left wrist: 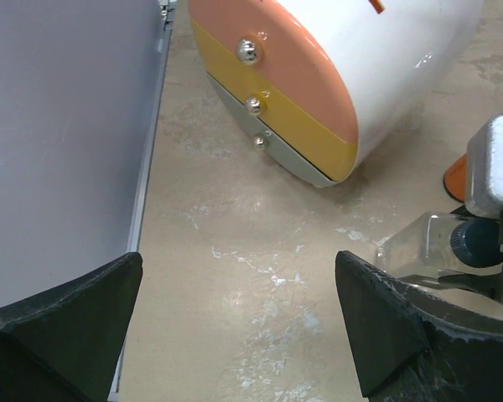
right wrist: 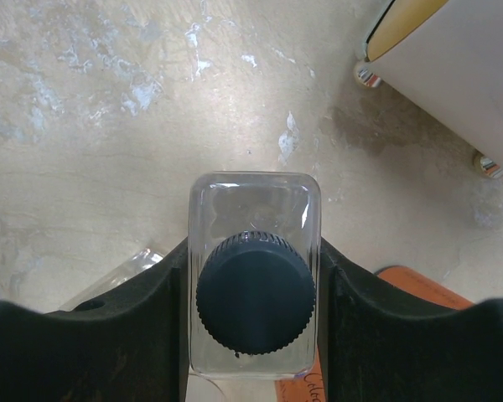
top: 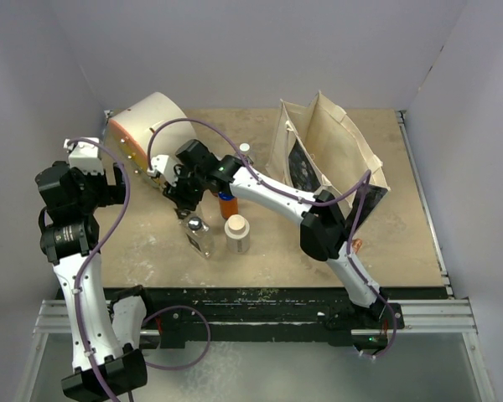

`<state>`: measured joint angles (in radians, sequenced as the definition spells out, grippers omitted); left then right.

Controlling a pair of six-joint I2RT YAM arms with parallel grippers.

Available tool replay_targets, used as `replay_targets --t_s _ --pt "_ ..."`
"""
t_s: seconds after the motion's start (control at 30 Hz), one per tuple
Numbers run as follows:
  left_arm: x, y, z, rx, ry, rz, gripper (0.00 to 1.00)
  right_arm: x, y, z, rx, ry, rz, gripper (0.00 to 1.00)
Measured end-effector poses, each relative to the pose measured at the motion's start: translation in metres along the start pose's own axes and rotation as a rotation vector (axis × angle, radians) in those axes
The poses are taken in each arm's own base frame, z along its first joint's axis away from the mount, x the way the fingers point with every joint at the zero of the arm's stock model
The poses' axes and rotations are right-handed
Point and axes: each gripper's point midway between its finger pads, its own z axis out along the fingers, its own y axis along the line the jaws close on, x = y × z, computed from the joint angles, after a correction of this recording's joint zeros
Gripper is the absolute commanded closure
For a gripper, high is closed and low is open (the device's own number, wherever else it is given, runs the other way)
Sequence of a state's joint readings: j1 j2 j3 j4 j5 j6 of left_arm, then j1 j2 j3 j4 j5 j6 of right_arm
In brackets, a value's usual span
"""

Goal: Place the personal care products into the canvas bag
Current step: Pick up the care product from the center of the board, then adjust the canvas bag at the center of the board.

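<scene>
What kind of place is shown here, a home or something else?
Most likely a robot test cell in a laboratory, not a home: plain pale walls enclose a worn table, and the left arm and right arm stand on a metal frame at its near edge.

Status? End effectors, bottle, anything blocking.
Left end effector open, empty, near cream drum. Right end effector shut on clear black-capped bottle. Canvas bag upright, off to the right; orange bottle close beside the grasp.
</scene>
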<state>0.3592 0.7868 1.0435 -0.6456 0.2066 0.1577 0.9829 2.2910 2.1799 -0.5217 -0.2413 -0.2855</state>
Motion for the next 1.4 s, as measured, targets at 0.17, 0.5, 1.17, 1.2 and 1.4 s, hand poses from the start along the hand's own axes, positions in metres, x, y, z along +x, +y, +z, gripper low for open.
replay_targets --t_s 0.17,0.5,1.17,1.2,1.4 --pt "-0.003 -0.01 0.003 0.068 0.003 -0.004 0.01 0.002 0.0 -0.007 -0.006 0.018 -0.009 1.0" --pt "-0.021 -0.029 0.001 0.192 -0.03 0.007 0.01 -0.047 -0.017 -0.092 0.028 -0.095 -0.009 1.0" --pt "-0.046 -0.097 0.022 0.434 -0.024 0.178 0.01 -0.092 -0.07 -0.285 0.23 -0.294 -0.029 1.0" --pt "-0.047 -0.1 0.024 0.441 -0.022 0.184 0.01 -0.088 -0.073 -0.288 0.237 -0.286 -0.023 1.0" --pt "-0.059 -0.123 0.028 0.505 -0.033 0.243 0.01 -0.072 -0.086 -0.322 0.303 -0.263 -0.003 1.0"
